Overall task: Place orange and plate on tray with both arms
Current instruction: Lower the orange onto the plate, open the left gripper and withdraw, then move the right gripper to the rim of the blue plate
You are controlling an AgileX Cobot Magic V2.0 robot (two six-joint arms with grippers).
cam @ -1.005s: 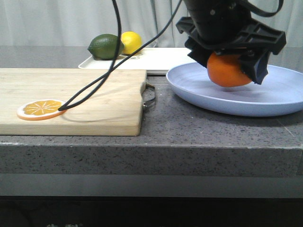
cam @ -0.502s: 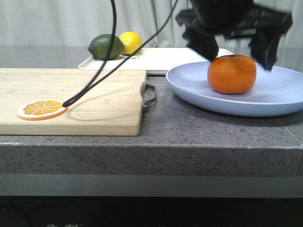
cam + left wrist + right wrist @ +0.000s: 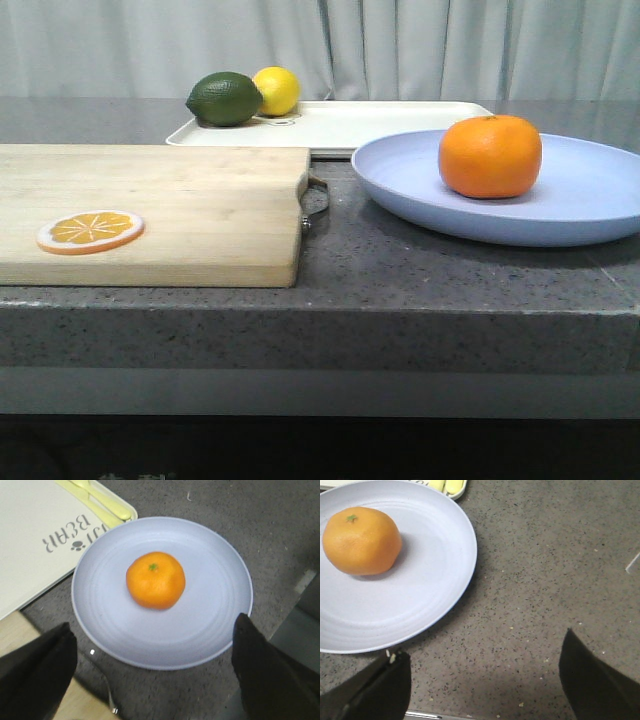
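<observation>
Above the counter, both grippers hang with jaws spread wide and empty, the left gripper [image 3: 152, 680] over the plate [image 3: 210, 615], the right gripper [image 3: 485, 680] over bare stone beside it. On the plate sits the orange [image 3: 490, 155]. Just behind lies the tray [image 3: 380, 122], holding a lime [image 3: 224, 98] and lemon [image 3: 277, 89]. At left, a cutting board [image 3: 180, 205] carries an orange slice [image 3: 90, 231].

Left gripper [image 3: 152, 672] fingers [image 3: 35, 665] matte black, broad and wedge-shaped; right gripper [image 3: 485, 682] fingers [image 3: 592, 680] likewise
</observation>
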